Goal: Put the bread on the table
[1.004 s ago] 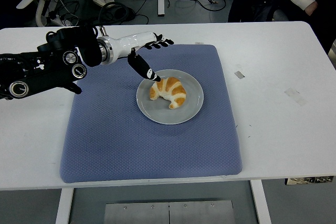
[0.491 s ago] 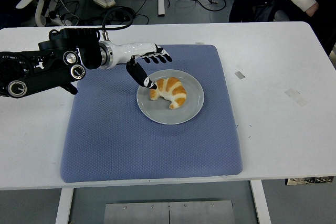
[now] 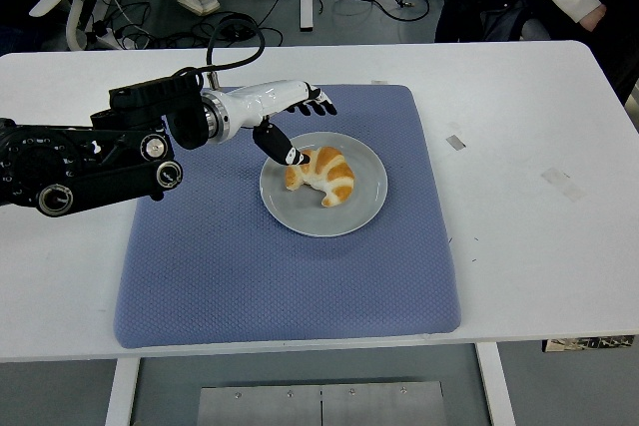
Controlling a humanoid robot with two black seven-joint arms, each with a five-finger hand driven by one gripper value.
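The bread is a curved roll, golden brown with pale stripes. It lies on a round gray plate, a bit toward the plate's left and back side. The plate sits on a blue mat, and the mat lies on the white table.

The bread's long way runs from its left end, near the plate's rim, over to the right and down, like a bent moon.

The left hand is the only robot hand in sight, so it is the nearer one. The bread lies to the right of the hand and toward the near edge of the table. The thumb tip is right at the bread's left end and looks like it touches it. The other fingers are spread out flat past the plate's far rim. The hand holds nothing yet.

A person sits at the far right corner.
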